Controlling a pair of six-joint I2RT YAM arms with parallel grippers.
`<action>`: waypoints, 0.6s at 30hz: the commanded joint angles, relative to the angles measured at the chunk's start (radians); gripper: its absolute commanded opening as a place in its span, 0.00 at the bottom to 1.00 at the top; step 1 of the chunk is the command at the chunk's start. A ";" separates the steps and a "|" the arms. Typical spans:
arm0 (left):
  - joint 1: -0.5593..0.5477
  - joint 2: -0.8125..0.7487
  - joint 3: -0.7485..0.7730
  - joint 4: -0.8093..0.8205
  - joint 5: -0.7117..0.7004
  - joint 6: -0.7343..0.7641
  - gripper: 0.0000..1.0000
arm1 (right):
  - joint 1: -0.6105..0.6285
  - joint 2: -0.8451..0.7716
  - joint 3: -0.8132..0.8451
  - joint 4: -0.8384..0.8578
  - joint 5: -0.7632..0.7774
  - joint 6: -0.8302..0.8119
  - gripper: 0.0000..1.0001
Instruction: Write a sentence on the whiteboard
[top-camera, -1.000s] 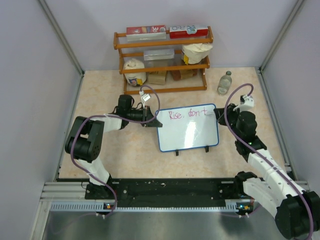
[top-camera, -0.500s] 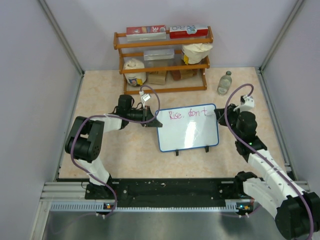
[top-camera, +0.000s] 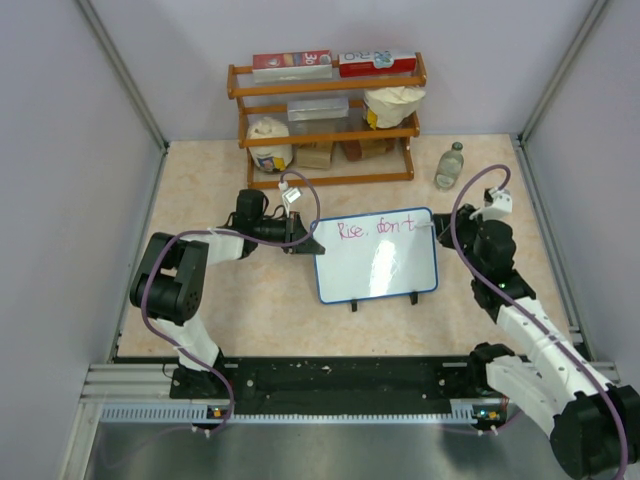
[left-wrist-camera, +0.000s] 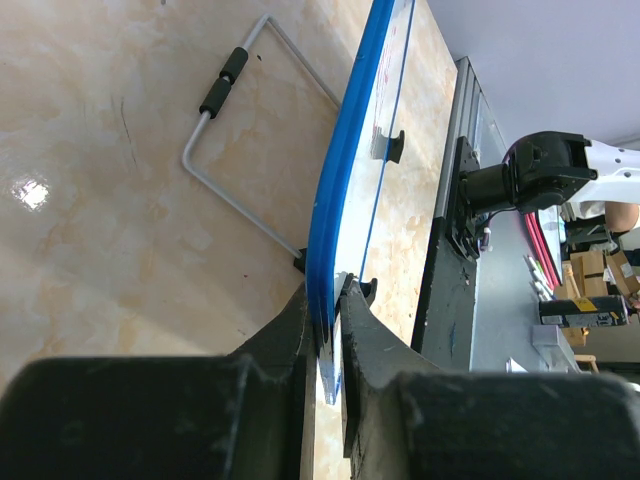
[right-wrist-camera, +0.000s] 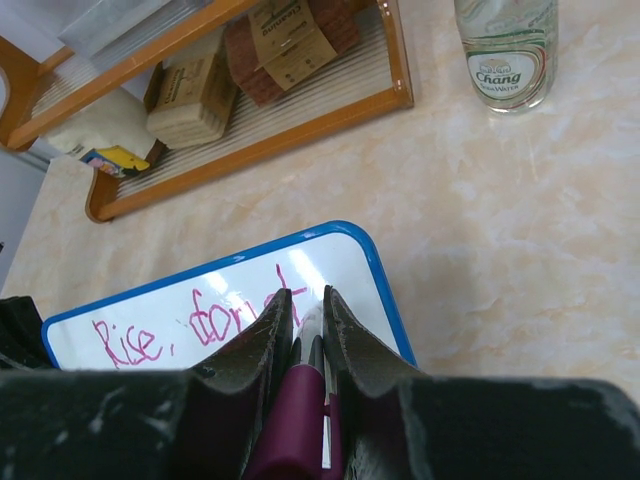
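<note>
From where I stand, the whiteboard (top-camera: 380, 270) sits just right of centre in the overhead view, propped on the marbled surface (top-camera: 260, 300). The sentence (top-camera: 375, 229) so far reads "Rise, don't" along its top. The left gripper (left-wrist-camera: 330, 300) is clamped on the board's blue left edge, steadying it. The right gripper (right-wrist-camera: 305, 300) is closed on a magenta marker (right-wrist-camera: 300, 400) at the final "t", near the upper right corner. The tip seems to touch the board, though the fingers hide it. Next I'd want light pressure, a clean lift, then a start lower left for the second line while the left grip holds firm.
</note>
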 joint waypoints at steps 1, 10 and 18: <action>-0.011 0.024 -0.027 -0.041 -0.107 0.084 0.00 | -0.009 -0.032 0.049 0.061 0.014 -0.016 0.00; -0.011 0.026 -0.027 -0.041 -0.107 0.084 0.00 | -0.009 0.000 0.073 0.127 -0.066 0.002 0.00; -0.011 0.027 -0.027 -0.039 -0.108 0.084 0.00 | -0.009 0.064 0.087 0.185 -0.132 0.037 0.00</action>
